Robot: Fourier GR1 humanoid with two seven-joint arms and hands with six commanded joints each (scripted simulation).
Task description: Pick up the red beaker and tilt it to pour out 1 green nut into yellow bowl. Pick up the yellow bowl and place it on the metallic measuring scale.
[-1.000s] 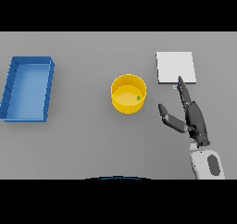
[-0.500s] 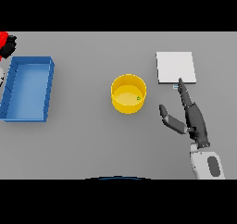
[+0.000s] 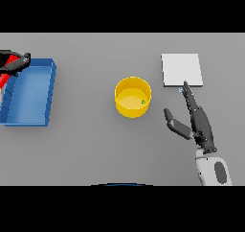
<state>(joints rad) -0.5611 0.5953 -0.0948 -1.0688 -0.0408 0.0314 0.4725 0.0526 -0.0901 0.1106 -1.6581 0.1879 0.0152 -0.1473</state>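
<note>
My left hand [image 3: 16, 62] is cut off by the left edge of the view, so only a few dark fingers show there, curled around the red beaker [image 3: 6, 65]; most of the beaker is out of sight, and I cannot tell how it is tilted or what is inside it. It sits over the far left corner of a blue tray [image 3: 49, 93], which is a shallow rectangular bin whose left side also runs off the view. In the middle of the grey table [image 3: 95, 149] stands the yellow bowl [image 3: 133, 97], round, upright and straight-walled, with one small green nut [image 3: 143, 101] lying inside near its right wall. My right hand [image 3: 198, 125] rests to the right of the bowl, near it but not touching, with its fingers straight and pointing away from me and its thumb spread out toward the bowl; it holds nothing. Just beyond the fingertips lies the scale [image 3: 181, 70], a flat pale square plate, far right of the bowl. The longest fingertip reaches the scale's near edge, though whether it touches is hard to make out.
</note>
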